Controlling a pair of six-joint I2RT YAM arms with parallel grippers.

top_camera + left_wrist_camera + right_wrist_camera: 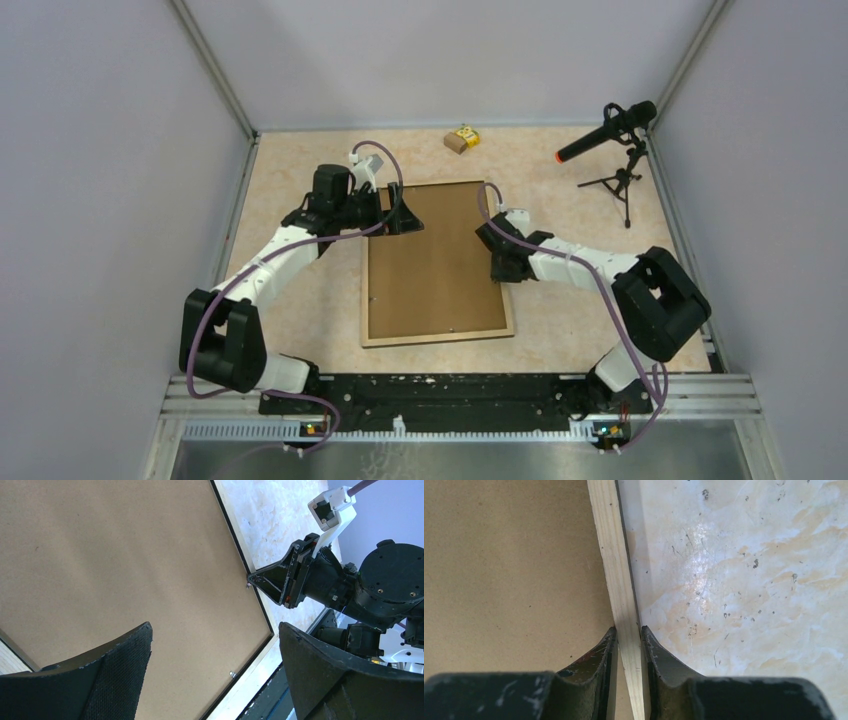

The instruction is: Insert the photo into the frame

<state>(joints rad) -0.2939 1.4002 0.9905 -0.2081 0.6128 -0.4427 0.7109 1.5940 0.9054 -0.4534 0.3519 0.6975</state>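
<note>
The frame [437, 338] lies back-up on the marbled beige counter [310, 325], roughly in the middle between the 2 arms, with its long sides running away from the bases. Its light-wood rim faces up, and the plain brown backing board [435, 265] fills the opening inside that rim, covering whatever is beneath it. Small metal tabs [232, 674] sit along the inner edge of the rim.

The right gripper [627, 630] reaches in from the right to the middle of the frame's right long side. Its 2 fingers [599, 652] are clenched on the wooden rim, 1 on the board side and 1 on the counter side, with the strip of wood pinched between them.

The left gripper [214, 629] hangs over the far left corner of the frame with its fingers spread wide and released, holding nothing; the backing board shows in the gap between them.

Along the far edge of the counter, well apart from the frame, lies a small yellow and brown box [462, 138]. In the far right corner stands a black microphone [612, 130] with an orange tip on a small tripod [622, 188]. Grey walls close in 3 sides, and a black rail [440, 390] at the near edge carries both arm bases.
</note>
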